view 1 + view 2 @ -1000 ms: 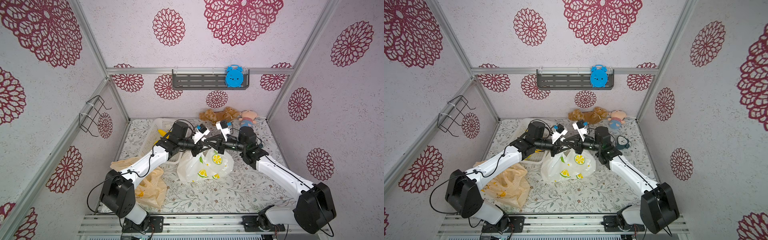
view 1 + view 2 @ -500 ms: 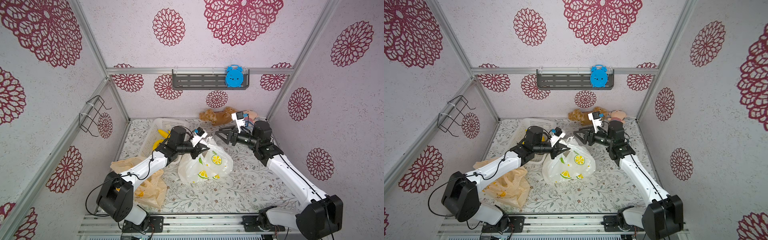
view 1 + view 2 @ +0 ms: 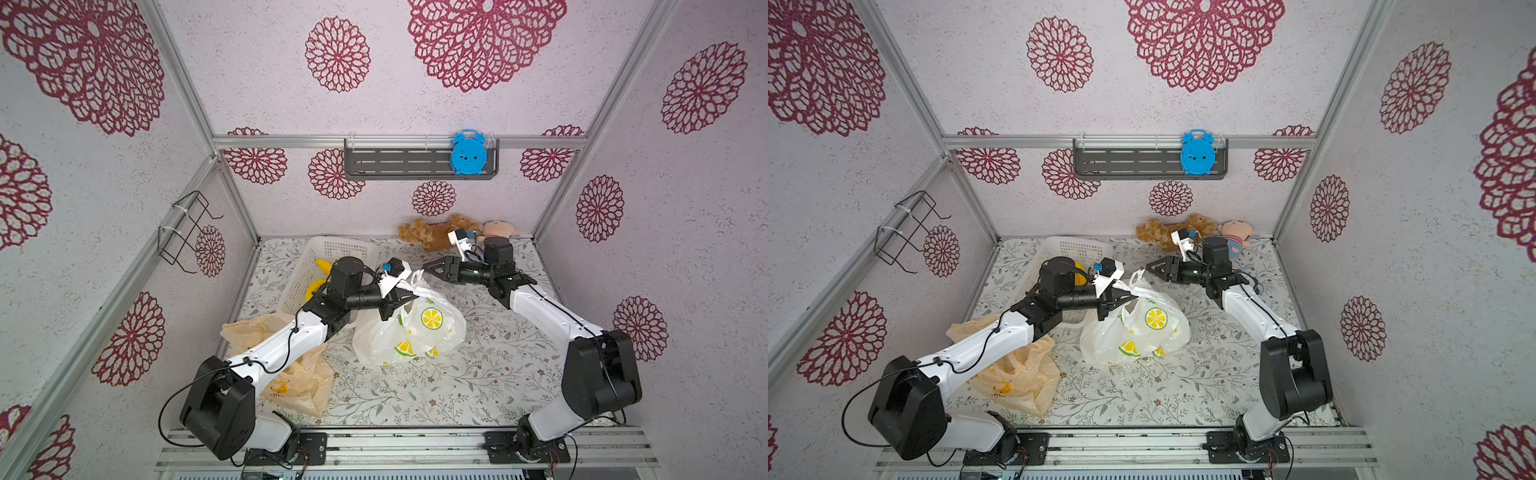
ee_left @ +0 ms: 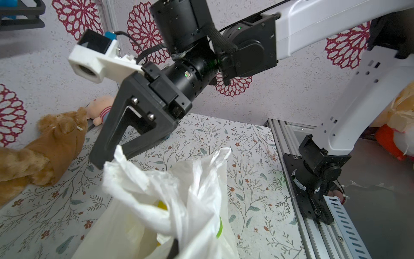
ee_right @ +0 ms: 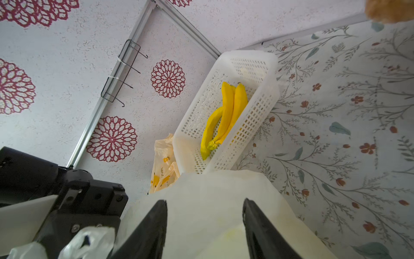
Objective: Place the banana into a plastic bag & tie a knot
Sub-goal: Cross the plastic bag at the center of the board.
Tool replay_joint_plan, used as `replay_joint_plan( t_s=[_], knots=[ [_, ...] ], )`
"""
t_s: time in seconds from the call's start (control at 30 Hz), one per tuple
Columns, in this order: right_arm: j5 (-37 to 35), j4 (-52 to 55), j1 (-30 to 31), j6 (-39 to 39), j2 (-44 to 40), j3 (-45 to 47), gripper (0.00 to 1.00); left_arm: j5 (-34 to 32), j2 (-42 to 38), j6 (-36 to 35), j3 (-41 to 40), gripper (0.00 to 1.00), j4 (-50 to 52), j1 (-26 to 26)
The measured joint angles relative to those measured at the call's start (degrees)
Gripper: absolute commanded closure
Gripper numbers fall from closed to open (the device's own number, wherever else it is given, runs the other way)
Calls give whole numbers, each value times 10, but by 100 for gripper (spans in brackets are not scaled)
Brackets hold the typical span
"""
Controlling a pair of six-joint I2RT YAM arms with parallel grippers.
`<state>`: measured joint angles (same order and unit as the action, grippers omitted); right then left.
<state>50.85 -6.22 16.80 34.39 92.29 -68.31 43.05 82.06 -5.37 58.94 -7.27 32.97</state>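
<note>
while the banana seems to lie inside the plastic bag, showing only as a yellow patch at its mouth, you are at the knot; your left gripper is clamped tight on one gathered handle; your right gripper stands partly open and holds nothing, just beside the free handle; take that handle low, near its root, and pull across, not up; the white basket holds a bunch of bananas; a beige bag lies crumpled under your left arm.
</note>
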Motion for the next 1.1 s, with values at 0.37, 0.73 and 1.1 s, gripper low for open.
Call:
replay_joint_plan(
  t_s=[0.37, 0.73, 1.1],
  knots=[
    [94, -68, 48, 43, 26, -27, 64, 6, 0, -11, 0, 100, -2, -2],
    [133, -166, 49, 105, -40, 15, 75, 14, 0, -10, -8, 100, -9, -15],
    [157, -194, 49, 118, -51, 55, 78, 28, 0, -18, -17, 100, -13, -28]
  ],
)
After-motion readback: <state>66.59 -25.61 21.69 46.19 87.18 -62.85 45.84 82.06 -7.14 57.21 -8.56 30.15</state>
